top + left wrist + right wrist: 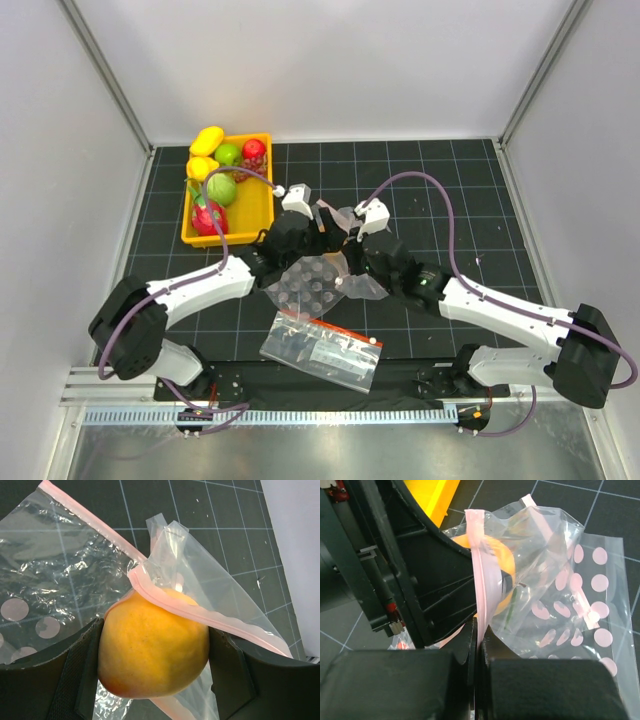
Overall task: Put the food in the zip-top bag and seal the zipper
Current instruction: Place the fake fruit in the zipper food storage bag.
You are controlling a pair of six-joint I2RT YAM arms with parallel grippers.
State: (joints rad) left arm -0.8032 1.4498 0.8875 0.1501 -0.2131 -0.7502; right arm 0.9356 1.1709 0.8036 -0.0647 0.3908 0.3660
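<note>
Left claw (pixel 157 672): clenched on the orange peach (pixel 150 645), one dark finger (pixel 82 672) against each flank of the fruit. Peach sits right at the mouth of the zip-top bag (pixel 215 585). One lip of the pink zipper (pixel 200 615) is draped across the top of the peach, and clear film shows beneath the fruit too.

Right claw (pixel 479 645): pinched tight on the zipper (pixel 481 580), with the pink strip running up out of the seam between its fingers. Seen from that wrist, the peach is an orange patch behind the film, just past the strip.

The round pink dots are printed on the zip-top bag's own clear plastic. Printed bag with red band (pixel 322 345) is flat on the mat, nearer the arm bases. Other toy fruits, yellow, green and red, are in the yellow tray (pixel 258 200) at far left, well apart from both claws.

Hard to make out:
- How far the peach is inside the bag cannot be told.
- From above, both wrists crowd over the bag, and the peach and fingertips are hidden.
- Bag's closed end is cut off in both wrist views.
</note>
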